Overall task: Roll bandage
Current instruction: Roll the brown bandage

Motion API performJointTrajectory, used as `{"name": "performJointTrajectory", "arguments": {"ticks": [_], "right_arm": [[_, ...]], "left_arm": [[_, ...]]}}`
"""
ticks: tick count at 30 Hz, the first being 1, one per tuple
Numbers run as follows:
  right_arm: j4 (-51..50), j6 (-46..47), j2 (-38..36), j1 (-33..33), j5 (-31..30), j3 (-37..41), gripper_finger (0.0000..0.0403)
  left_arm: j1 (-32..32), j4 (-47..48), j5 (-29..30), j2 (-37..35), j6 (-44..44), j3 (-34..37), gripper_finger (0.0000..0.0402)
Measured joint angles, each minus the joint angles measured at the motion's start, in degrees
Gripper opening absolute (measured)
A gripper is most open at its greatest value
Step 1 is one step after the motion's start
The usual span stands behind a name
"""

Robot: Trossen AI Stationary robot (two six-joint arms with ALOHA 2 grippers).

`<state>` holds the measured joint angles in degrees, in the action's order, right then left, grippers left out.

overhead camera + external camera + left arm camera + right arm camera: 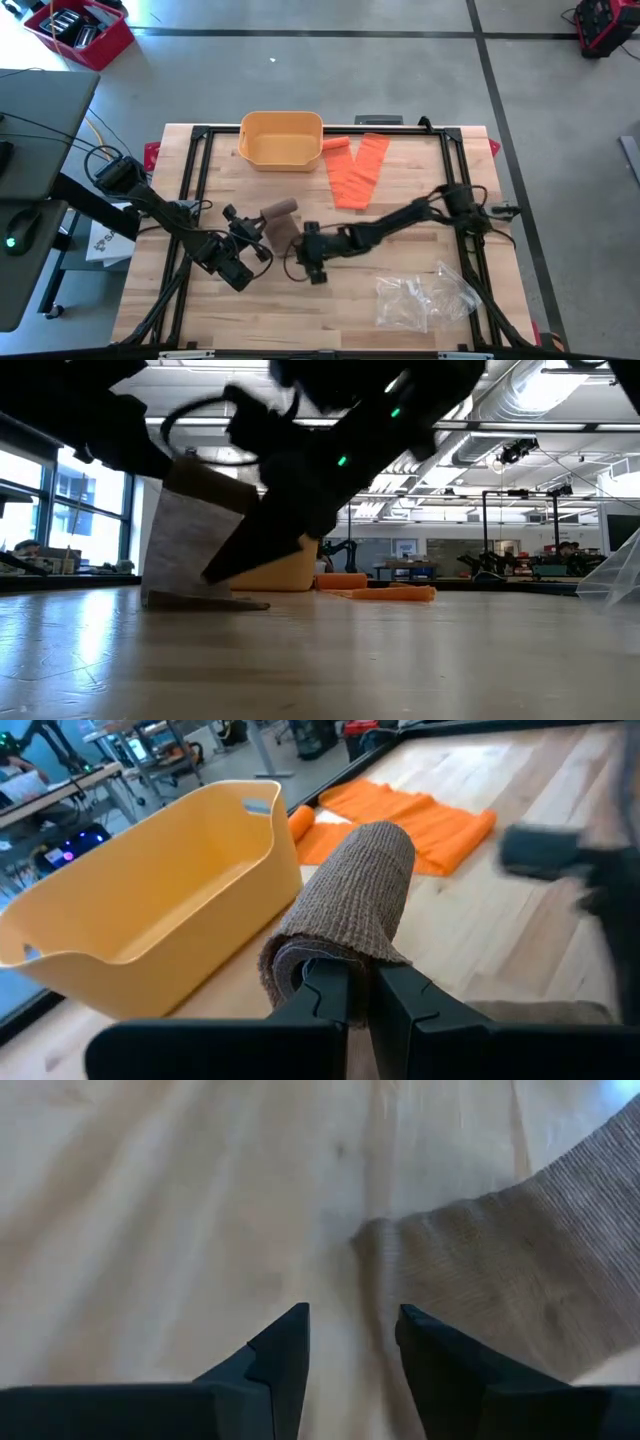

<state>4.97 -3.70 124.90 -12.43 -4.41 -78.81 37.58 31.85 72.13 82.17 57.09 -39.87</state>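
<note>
A brown bandage is partly rolled. Its roll (355,885) is lifted off the wooden table near the middle, with my left gripper (362,995) shut on it. In the high view the roll (280,209) shows just beyond that gripper (258,224). The loose tail (190,540) hangs down from the roll, and its end (205,601) lies flat on the table. My right gripper (352,1342) is open and slants down close over the table beside the tail's end (480,1270). In the high view it (300,258) is just to the right of the tail. My left gripper pinches the roll's near end (330,958) between its two shut fingers, on the wound layers at the roll's rim. The roll sticks out ahead of the fingers, along them, lifted clear of the table. The unrolled tail hangs below, with its end on the wood.
A yellow bin (282,138) stands at the far middle of the table. An orange bandage (357,170) lies spread to its right. A clear plastic bag (425,298) lies near the front right. A black frame (196,180) borders the tabletop.
</note>
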Motion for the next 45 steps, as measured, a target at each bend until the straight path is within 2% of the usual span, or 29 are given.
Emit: {"name": "performJointTrajectory", "arguments": {"ticks": [5, 7, 10, 16, 22, 24, 27, 31, 37, 41, 45], "right_arm": [[-4.88, -2.14, 5.98, 2.60, 2.89, -6.64, 0.0129], [-8.58, -1.48, 7.12, 2.76, 2.97, -9.05, 0.0098], [-13.47, -1.49, 7.01, 1.66, 2.59, -11.08, 0.0025], [-24.48, 1.63, 0.02, -4.85, 1.71, -11.27, 0.0004], [-26.02, 6.11, -10.32, -14.32, 0.68, -11.51, 0.0002], [-25.75, 7.32, -13.05, -17.43, -2.93, -11.43, 0.0002], [-24.88, 7.00, -17.61, -21.57, -12.53, -11.45, 0.0001], [-22.26, 2.83, -21.25, -23.16, -21.87, -11.45, 0.0001], [-20.18, -1.73, -23.94, -19.67, -27.31, -11.45, 0.0000], [-23.04, -1.74, -25.83, -15.41, -32.15, -11.45, 0.0000], [-26.35, -1.29, -27.14, -9.70, -32.33, -11.45, 0.0000]], "left_arm": [[0.00, -0.47, -1.18, 0.00, 0.82, 0.52, 0.0010], [0.00, -0.09, -1.22, 0.00, 0.85, 0.52, 0.0010], [0.02, 1.38, -1.32, 0.00, 1.27, 0.52, 0.0010], [0.02, 6.05, -0.94, 0.00, 5.52, 0.63, 0.0010], [0.02, 6.22, -1.21, 0.00, 4.31, 0.63, 0.0010], [0.13, 5.33, -1.69, 0.00, 3.02, 0.63, 0.0010], [0.87, 1.66, -3.59, 0.00, -0.77, 0.63, 0.0010], [1.83, -9.44, -7.27, 0.00, -10.85, 0.61, 0.0010], [3.27, -26.11, -13.10, 0.00, -25.78, 0.60, 0.0010], [4.28, -30.17, -19.12, 0.00, -28.62, 0.60, 0.0010], [5.42, -33.01, -25.14, 0.02, -29.01, 0.60, 0.0010]]}}
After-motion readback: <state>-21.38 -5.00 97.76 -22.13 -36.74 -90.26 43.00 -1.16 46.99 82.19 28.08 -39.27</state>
